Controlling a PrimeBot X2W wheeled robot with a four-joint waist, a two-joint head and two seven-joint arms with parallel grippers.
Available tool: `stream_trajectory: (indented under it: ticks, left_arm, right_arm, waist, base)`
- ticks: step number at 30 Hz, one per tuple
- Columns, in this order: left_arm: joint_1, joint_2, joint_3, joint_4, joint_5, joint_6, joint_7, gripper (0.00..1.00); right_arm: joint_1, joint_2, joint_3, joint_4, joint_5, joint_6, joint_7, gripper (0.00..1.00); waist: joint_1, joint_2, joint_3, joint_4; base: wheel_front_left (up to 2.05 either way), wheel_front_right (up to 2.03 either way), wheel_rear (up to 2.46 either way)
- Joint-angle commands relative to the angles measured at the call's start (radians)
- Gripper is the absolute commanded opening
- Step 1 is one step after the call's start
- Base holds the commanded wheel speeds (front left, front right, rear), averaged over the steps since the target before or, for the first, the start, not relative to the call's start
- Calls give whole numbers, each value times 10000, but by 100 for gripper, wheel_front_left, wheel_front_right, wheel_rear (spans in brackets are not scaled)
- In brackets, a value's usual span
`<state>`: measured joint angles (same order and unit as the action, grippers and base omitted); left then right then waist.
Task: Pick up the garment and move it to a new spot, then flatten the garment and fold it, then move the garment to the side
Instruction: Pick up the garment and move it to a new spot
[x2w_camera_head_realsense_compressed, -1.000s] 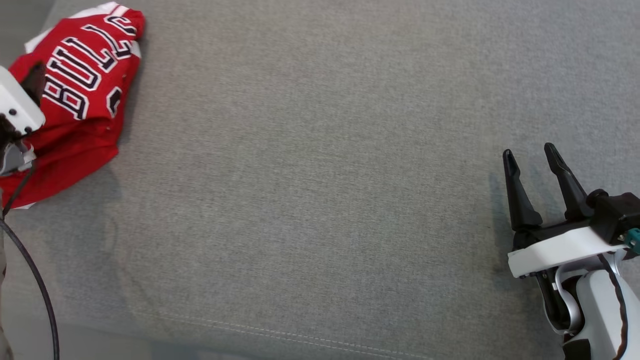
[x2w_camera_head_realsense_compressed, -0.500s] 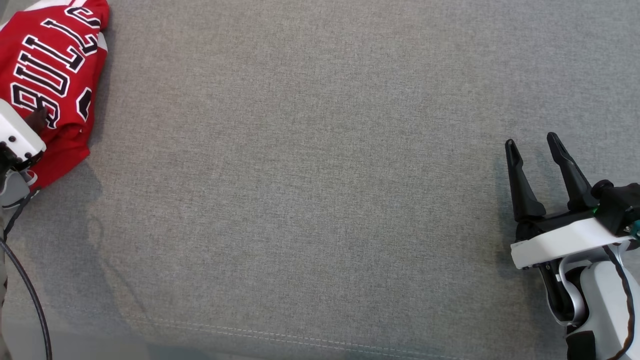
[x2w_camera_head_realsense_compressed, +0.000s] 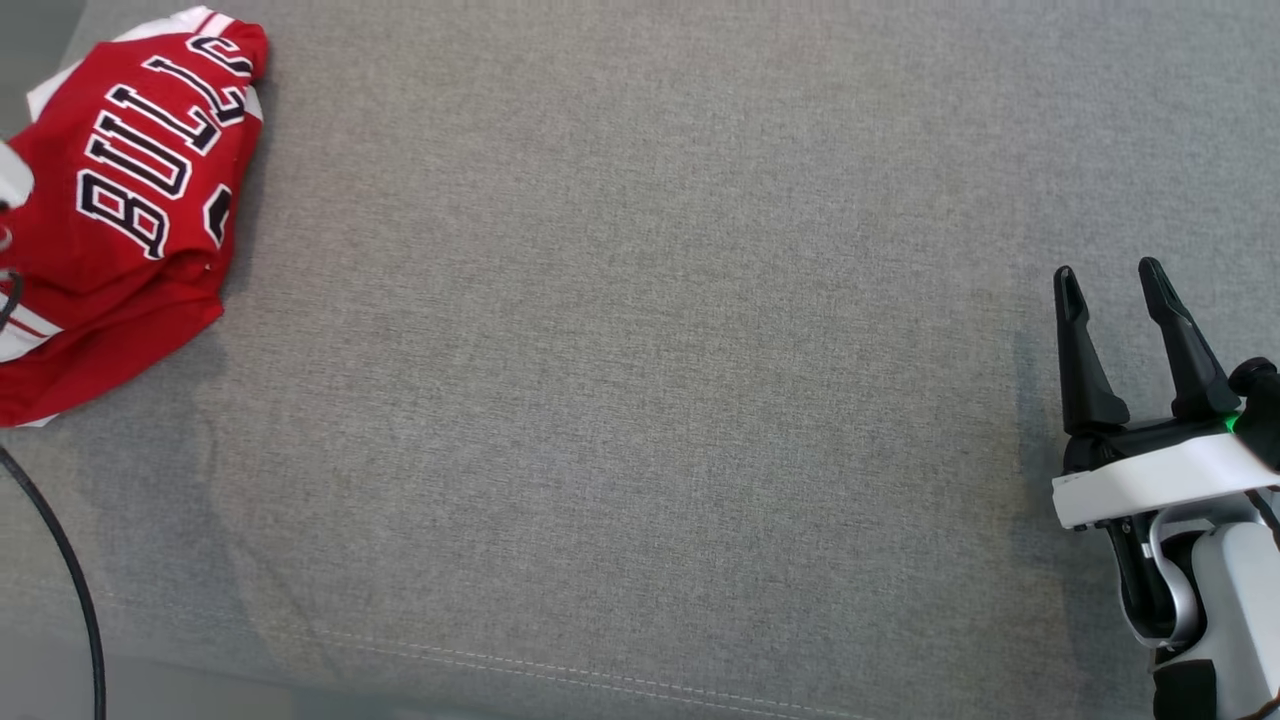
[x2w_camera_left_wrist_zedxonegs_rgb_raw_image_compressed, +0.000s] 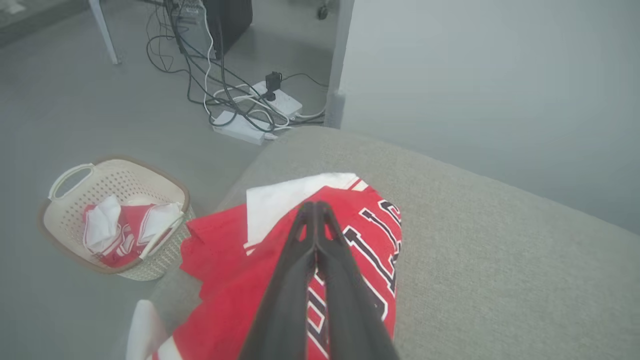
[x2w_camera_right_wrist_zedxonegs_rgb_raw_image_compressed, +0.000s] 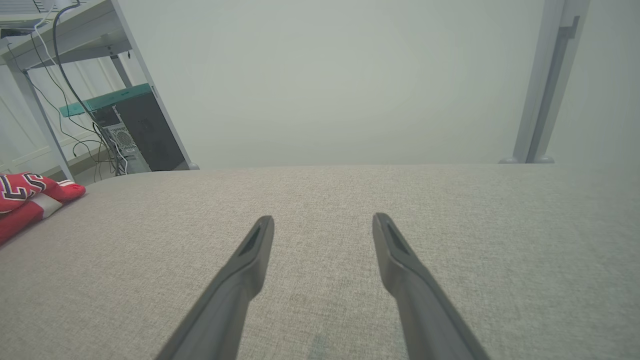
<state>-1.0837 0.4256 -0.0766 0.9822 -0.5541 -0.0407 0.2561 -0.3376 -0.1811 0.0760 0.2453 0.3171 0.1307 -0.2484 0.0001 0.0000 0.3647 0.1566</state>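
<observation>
The garment (x2w_camera_head_realsense_compressed: 130, 200) is a red jersey with white trim and dark lettering, lying bunched at the far left of the grey cushion (x2w_camera_head_realsense_compressed: 640, 350). In the left wrist view my left gripper (x2w_camera_left_wrist_zedxonegs_rgb_raw_image_compressed: 315, 206) hangs over the garment (x2w_camera_left_wrist_zedxonegs_rgb_raw_image_compressed: 225, 280) with its two fingers pressed together and no cloth visibly between them. A white bit of that arm (x2w_camera_head_realsense_compressed: 10, 178) shows at the head view's left edge. My right gripper (x2w_camera_head_realsense_compressed: 1108, 272) stands open at the right, far from the garment, with nothing between its fingers (x2w_camera_right_wrist_zedxonegs_rgb_raw_image_compressed: 250, 250). The garment (x2w_camera_right_wrist_zedxonegs_rgb_raw_image_compressed: 20, 192) also shows far left in the right wrist view.
A woven basket (x2w_camera_left_wrist_zedxonegs_rgb_raw_image_compressed: 120, 162) holding red and white cloth stands on the floor beside the cushion's end. Power strips and cables (x2w_camera_left_wrist_zedxonegs_rgb_raw_image_compressed: 250, 127) lie beyond it. A dark cable (x2w_camera_head_realsense_compressed: 60, 560) hangs at the lower left. The cushion's seam (x2w_camera_head_realsense_compressed: 600, 672) runs along its near edge.
My left gripper has shut its fingers and drawn back off the garment toward the head view's left edge. The head camera shifted. The right gripper stays open.
</observation>
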Motion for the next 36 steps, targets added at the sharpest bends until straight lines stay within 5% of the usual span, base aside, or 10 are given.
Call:
stream_trajectory:
  ticks: [1,12,13,14,23,30,36]
  left_arm:
    - [-331,610,77,-383,163,-102,-180,0]
    - [34,628,-291,-2041,688,229,-1374,0]
    - [240,564,-238,-2305,626,260,-1543,34]
    - [482,539,-216,-2591,619,302,-1716,100]
    - [3967,-58,-206,-6323,742,1198,-2966,100]
    - [7114,-538,-525,-9283,891,2053,-2839,100]
    - [8804,-785,-888,-10497,1045,2523,-2666,100]
  right_arm:
    - [124,6,182,-275,73,0,-134,100]
    - [372,208,30,-466,-34,0,-134,100]
    - [432,226,20,-477,-54,0,-134,100]
    - [494,247,19,-485,-62,0,-134,100]
    - [967,300,27,-650,-314,0,-134,100]
    - [1296,316,47,-742,-577,0,-134,100]
    - [1670,399,33,-642,-674,0,-134,100]
  waist:
    - [-1,0,-148,98]
    - [-1,0,-739,92]
    - [-1,0,-821,87]
    - [-1,0,-885,72]
    - [-1,0,-1449,-16]
    - [-1,0,-1976,-319]
    - [-1,0,-2538,-698]
  base:
    - [0,0,0]
    - [0,0,0]
    - [0,0,0]
    - [0,0,0]
    - [0,0,0]
    - [0,0,0]
    - [0,0,0]
